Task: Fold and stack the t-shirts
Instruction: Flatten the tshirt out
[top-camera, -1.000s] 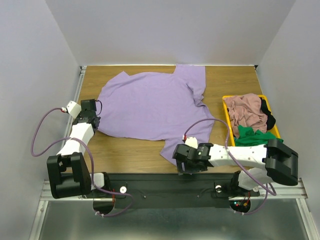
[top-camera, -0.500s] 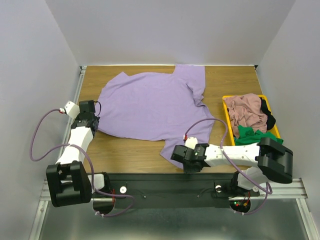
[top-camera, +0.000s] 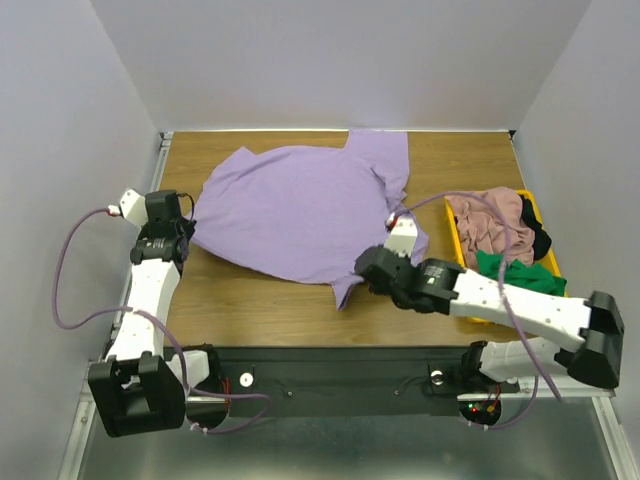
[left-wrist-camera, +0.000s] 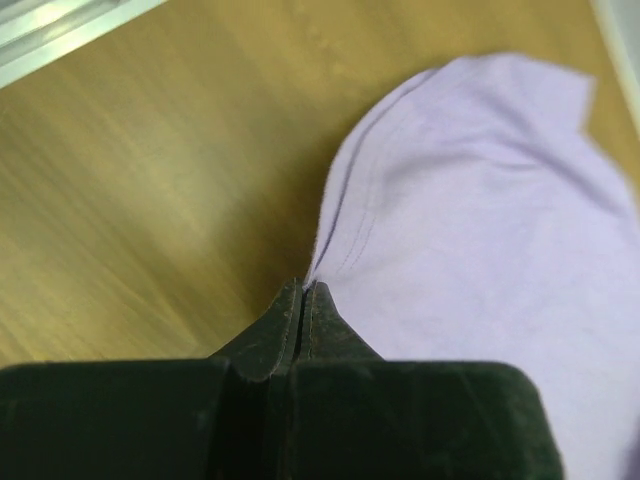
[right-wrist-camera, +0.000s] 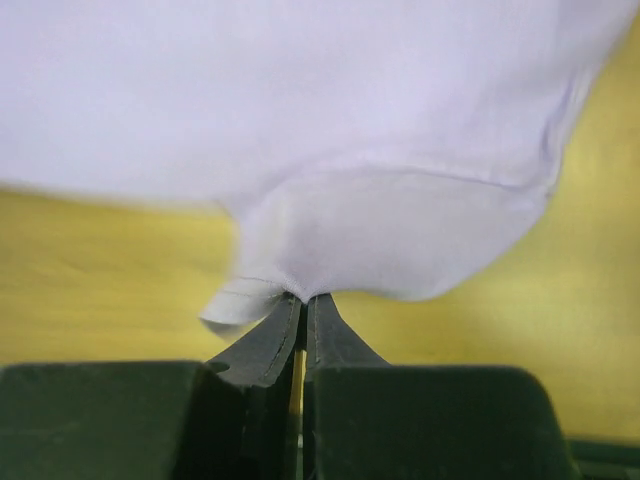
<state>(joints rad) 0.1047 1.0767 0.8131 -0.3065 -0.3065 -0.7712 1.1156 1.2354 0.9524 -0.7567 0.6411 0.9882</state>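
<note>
left pincer (left-wrist-camera: 303, 292): pinched tight on lavender t-shirt (top-camera: 300, 210) hem
right pincer (right-wrist-camera: 302, 300): clamped on same shirt's edge, cloth spreading right ahead

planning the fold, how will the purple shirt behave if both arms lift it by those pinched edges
Probably floppy: the lavender t-shirt bunches and curls where the right gripper pinches its hem, so the middle would likely sag. It looks thin and light. Held by fingertip pinches alone, as at the left gripper, an edge might slip free.
</note>
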